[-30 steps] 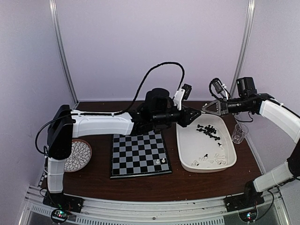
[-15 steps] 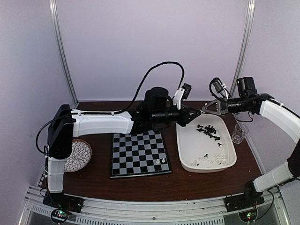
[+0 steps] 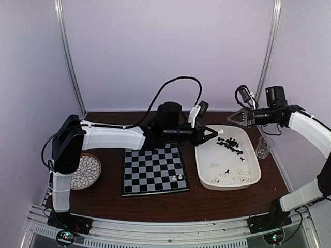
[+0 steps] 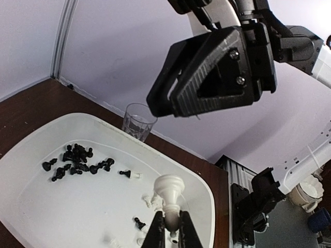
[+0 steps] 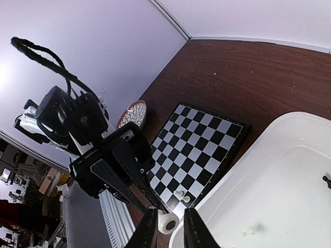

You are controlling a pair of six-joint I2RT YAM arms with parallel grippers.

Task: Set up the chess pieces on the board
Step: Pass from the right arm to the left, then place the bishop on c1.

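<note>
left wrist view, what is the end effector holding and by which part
A white chess piece, pinched at its head end by the left end effector; its base stands clear.

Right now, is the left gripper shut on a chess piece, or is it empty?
Shut on a white chess piece: the left gripper clamps one end of it between both fingers, above the white tray.

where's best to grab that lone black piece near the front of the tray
Pinch the lone black piece across its narrow upper body, coming straight down from above. It seems to lie on its side on the white tray floor, apart from the black heap, though white pieces lie close beside it.
</note>
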